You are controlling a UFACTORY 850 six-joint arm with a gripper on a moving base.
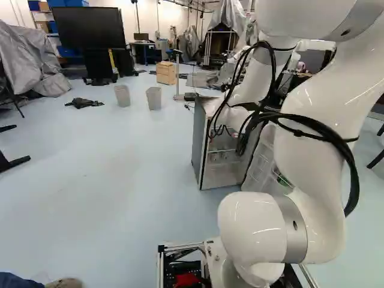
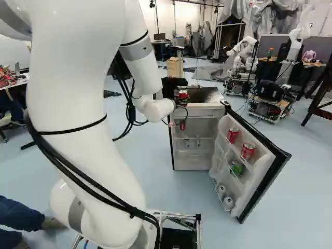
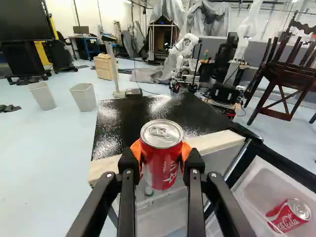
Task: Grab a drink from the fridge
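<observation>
Red can [image 3: 162, 160] is clamped upright between both fingers of gripper [image 3: 161, 154], probably for carrying it safely from fridge [image 3: 118, 129].

The white arm [image 2: 78, 78] is raised from its foot joint [image 1: 252, 228] on the near side of the fridge [image 2: 194, 163] and is bent over at the top, so that its wrist [image 2: 158, 109] is carried near the fridge's upper front edge; black cables [image 1: 354, 183] are strapped along its links. The black gripper [image 2: 182, 95] is pointed toward the fridge and held close to that same edge; its two fingers [image 3: 129, 165] are pressed inward, a grip being made from both sides by the orange pads [image 3: 136, 149].
</observation>
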